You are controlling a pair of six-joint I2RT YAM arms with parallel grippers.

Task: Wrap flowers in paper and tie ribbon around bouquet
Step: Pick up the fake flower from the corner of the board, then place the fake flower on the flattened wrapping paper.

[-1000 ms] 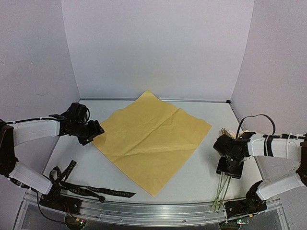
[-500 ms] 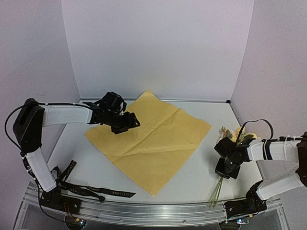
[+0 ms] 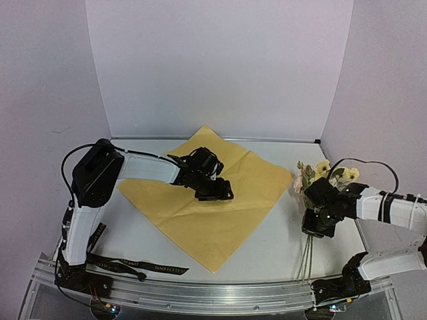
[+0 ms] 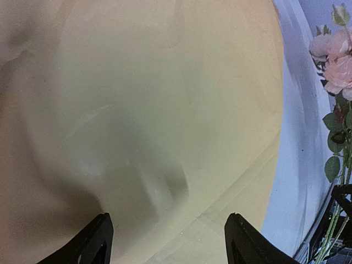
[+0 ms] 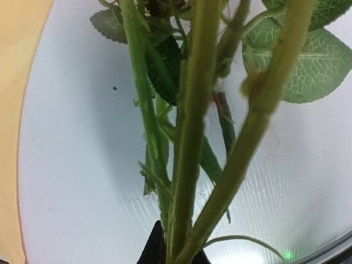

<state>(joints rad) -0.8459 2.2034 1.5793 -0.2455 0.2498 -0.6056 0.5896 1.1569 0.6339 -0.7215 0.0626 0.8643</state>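
The paper (image 3: pixel 200 230) lies flat on the table as a yellow-orange diamond, and it fills the left wrist view (image 4: pixel 165 99). My left gripper (image 3: pixel 222 193) hangs open low over its middle (image 4: pixel 168 220), with nothing between the fingers. At the right, my right gripper (image 3: pixel 316 225) is shut on the green stems of the flowers (image 3: pixel 323 171). Their cream blooms are raised off the table and tilted toward the back. The stems (image 5: pixel 192 137) run up from the dark fingertips (image 5: pixel 155 248). The blooms also show at the left wrist view's right edge (image 4: pixel 333 55). The black ribbon (image 3: pixel 133 265) lies loose at the front left.
White walls close in the table at the back and both sides. A metal rail (image 3: pixel 213 295) runs along the front edge. The left arm's big elbow joint (image 3: pixel 97 175) stands above the table's left side. The stem ends (image 3: pixel 305 270) trail toward the right arm's base.
My left arm has swung right, from the paper's left corner to over its middle. The right gripper has shut on the stems and raised the blooms off the table.
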